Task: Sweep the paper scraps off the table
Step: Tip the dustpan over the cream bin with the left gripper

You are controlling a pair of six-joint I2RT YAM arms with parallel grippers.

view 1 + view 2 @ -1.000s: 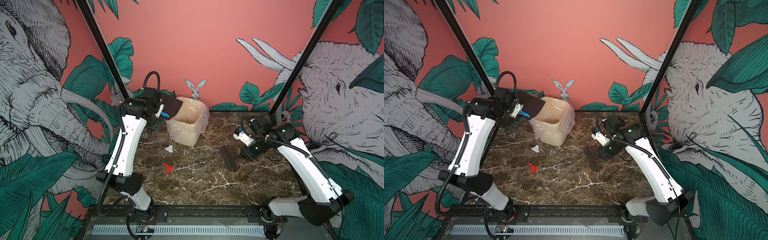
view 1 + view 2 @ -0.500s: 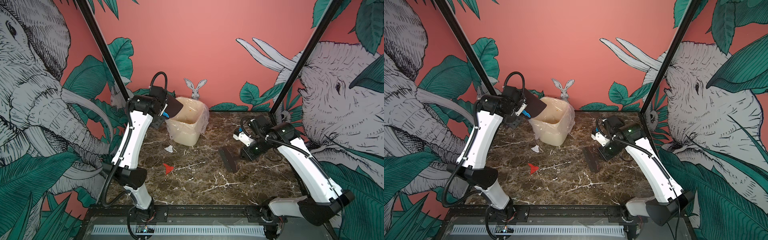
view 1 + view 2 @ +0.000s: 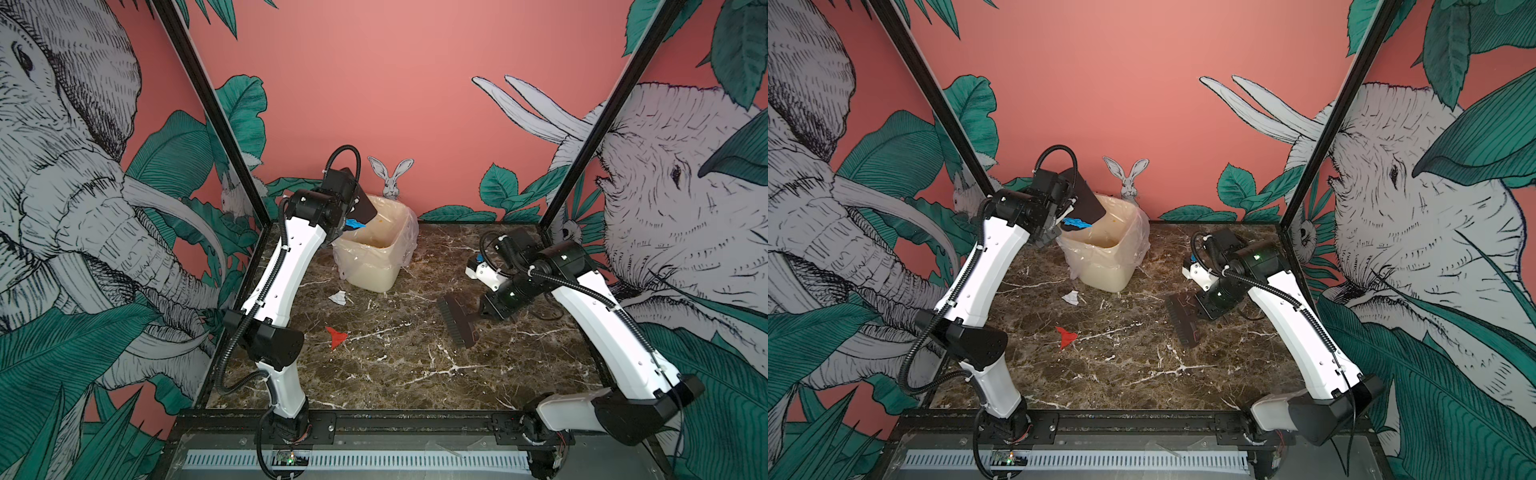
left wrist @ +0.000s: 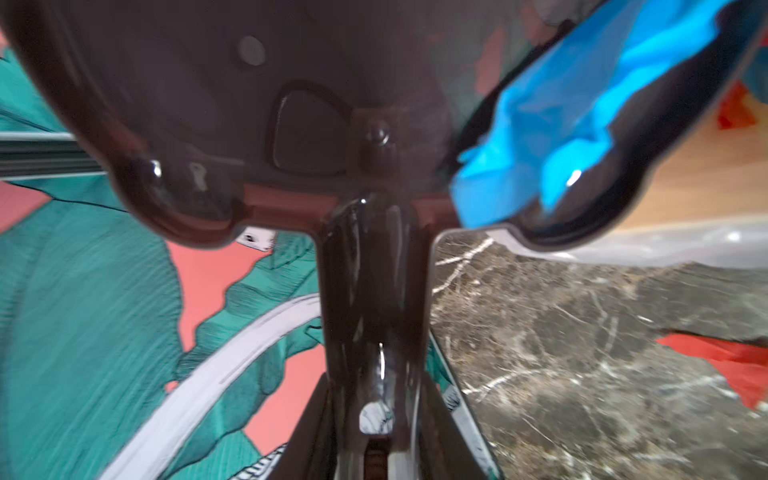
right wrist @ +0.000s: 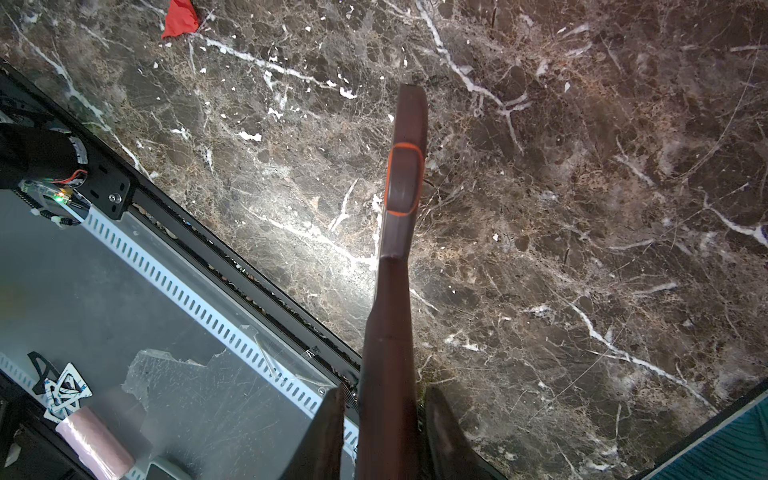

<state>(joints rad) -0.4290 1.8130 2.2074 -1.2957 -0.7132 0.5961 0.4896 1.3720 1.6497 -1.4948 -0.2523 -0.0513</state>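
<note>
Paper scraps (image 3: 336,336): lying red and white on desk (image 3: 415,374), blue scrap (image 4: 582,108) blurring inside dustpan (image 3: 360,203). Pinching dustpan handle with left gripper (image 4: 376,415), brush (image 3: 457,320) handle with right gripper (image 5: 386,432), bristles hidden.

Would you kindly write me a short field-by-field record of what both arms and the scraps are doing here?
left pincer: shut on dustpan handle, pan tipped over bin
blue scrap: in the dustpan, above the bin's rim
right pincer: shut on brush handle, bristle head low over table
white scrap: on table, just in front of bin
red scrap: on table, nearer the front edge, apart from white scrap
</note>
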